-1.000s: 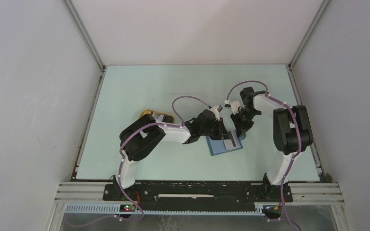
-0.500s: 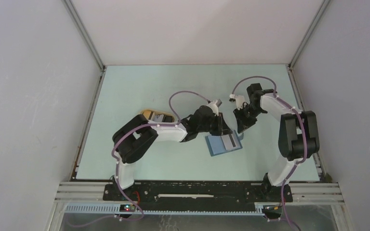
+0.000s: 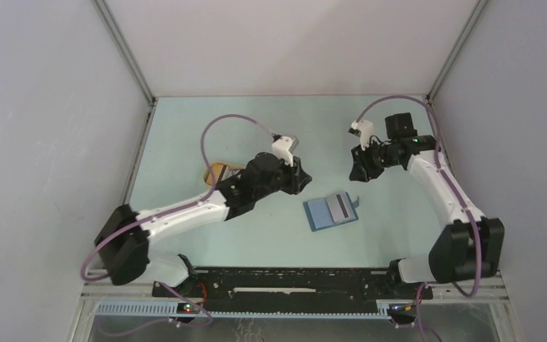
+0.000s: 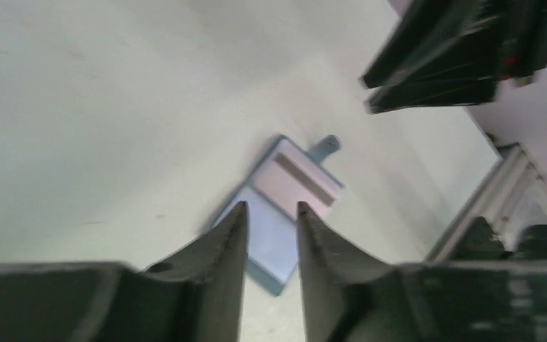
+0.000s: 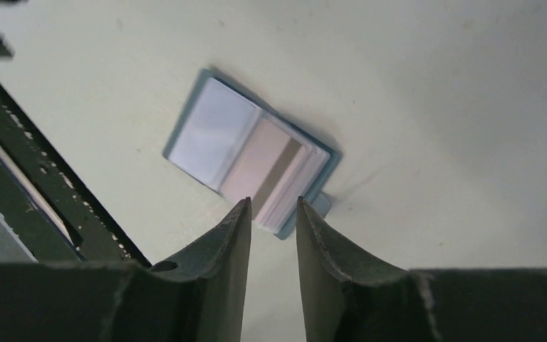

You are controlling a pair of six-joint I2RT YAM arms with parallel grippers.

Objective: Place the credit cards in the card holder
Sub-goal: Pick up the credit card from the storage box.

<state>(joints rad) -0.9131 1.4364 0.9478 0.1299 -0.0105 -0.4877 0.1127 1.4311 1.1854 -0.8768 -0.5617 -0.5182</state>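
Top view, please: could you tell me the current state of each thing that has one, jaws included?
Card holder: open, lying flat, snap tab sticking out.
Credit card: lying on the half of the holder nearer the tab, striped face up; cannot tell whether it is tucked in.
Tray: mostly hidden behind the left arm.
Left jaws: slightly open, empty.
Right jaws: slightly open, empty.

I can read no writing anywhere from where I stand. The credit card (image 5: 267, 169) lying in the open card holder (image 5: 210, 135) shows only a dark stripe across its pale face. Any print on it is too small and blurred to make out.
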